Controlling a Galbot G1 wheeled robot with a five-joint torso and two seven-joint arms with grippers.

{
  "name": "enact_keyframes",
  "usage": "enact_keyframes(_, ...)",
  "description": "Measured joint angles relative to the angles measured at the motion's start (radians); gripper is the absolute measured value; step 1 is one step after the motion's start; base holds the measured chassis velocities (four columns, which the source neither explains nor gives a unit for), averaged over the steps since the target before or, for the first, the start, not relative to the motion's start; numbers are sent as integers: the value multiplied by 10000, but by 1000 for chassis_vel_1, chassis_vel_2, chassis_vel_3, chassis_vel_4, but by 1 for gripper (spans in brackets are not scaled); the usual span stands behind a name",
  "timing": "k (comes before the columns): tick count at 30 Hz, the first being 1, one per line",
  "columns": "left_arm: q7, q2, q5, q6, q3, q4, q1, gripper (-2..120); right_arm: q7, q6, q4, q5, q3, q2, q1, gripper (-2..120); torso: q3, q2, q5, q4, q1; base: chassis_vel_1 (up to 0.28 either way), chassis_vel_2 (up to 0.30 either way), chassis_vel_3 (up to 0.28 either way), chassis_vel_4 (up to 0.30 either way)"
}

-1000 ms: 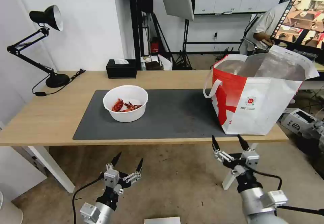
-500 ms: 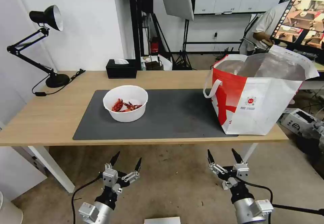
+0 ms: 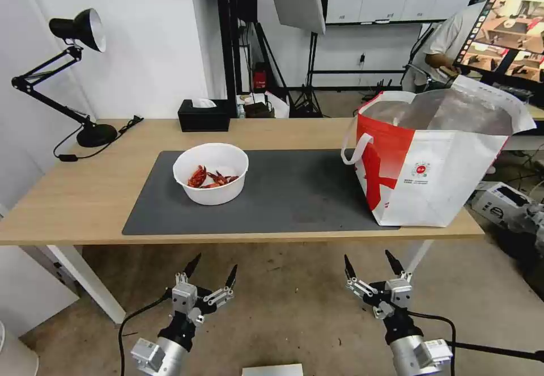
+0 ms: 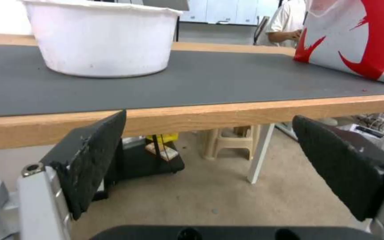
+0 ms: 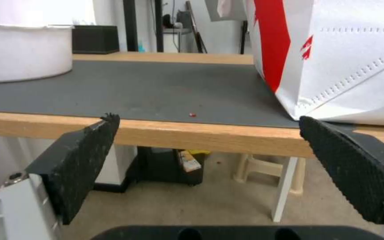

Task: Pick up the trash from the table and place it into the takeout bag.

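Right, both my arms hang low in front of the desk, under its near edge. Left gripper has its jaws spread wide, holding nothing; right gripper likewise, wide and bare. The white bowl of red shells sits on the grey mat, well apart from the takeout bag standing open at the mat's right end. I reckon I'm between pickups. Next calls for lifting my left gripper above the desk edge and reaching for the bowl's rim.
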Motion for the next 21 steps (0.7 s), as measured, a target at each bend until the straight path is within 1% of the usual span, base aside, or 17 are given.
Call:
enact_keyframes(4, 0, 23, -60, 3, -16, -14, -46, 100, 3, -9, 11, 1, 0, -2, 0, 100, 0, 0, -1, 1, 0, 0, 0, 0, 0)
enact_keyframes(7, -5, 194, -209, 54, -78, -59, -212, 100, 5, -14, 17, 6, -1, -3, -1, 100, 0, 0, -1, 0, 0, 0, 0, 0, 0)
enact_keyframes(9, -18, 542, -546, 227, -202, -115, -555, 100, 8, -18, 22, 11, 0, -5, -1, 100, 0, 0, -1, 1, 0, 0, 0, 0, 0)
enact_keyframes(10, -18, 542, -546, 227, -202, -115, -555, 100, 8, -18, 22, 11, 0, -5, -1, 100, 0, 0, -1, 1, 0, 0, 0, 0, 0)
enact_keyframes(12, -107, 988, -1005, 494, -396, -229, -1030, 100, 9, -20, 24, 16, 0, -7, -2, 100, 0, 0, -2, 0, 0, 0, 0, 0, 0)
enact_keyframes(13, -107, 988, -1005, 494, -396, -229, -1030, 100, 9, -20, 24, 16, 0, -7, -2, 100, 0, 0, -2, 0, 0, 0, 0, 0, 0)
enact_keyframes(16, -318, 2131, -1960, 964, -713, -360, -1942, 100, 15, -23, 27, 23, 4, -10, 1, 100, 0, 0, -1, -1, 0, 0, 0, 0, 0)
enact_keyframes(17, -318, 2131, -1960, 964, -713, -360, -1942, 100, 15, -23, 27, 23, 4, -10, 1, 100, 0, 0, -1, -1, 0, 0, 0, 0, 0)
enact_keyframes(19, -385, 2822, -2519, 1213, -857, -349, -2451, 100, 13, -24, 29, 25, 3, -11, 1, 100, 1, -1, -1, 0, 0, 0, 0, 0, 0)
enact_keyframes(20, -405, 2986, -2654, 1272, -874, -327, -2578, 100, 15, -25, 29, 26, 4, -10, 2, 100, 1, 0, -1, -1, 1, 0, 0, 0, 0)
enact_keyframes(21, -405, 2986, -2654, 1272, -874, -327, -2578, 100, 15, -25, 29, 26, 4, -10, 2, 100, 1, 0, -1, -1, 1, 0, 0, 0, 0)
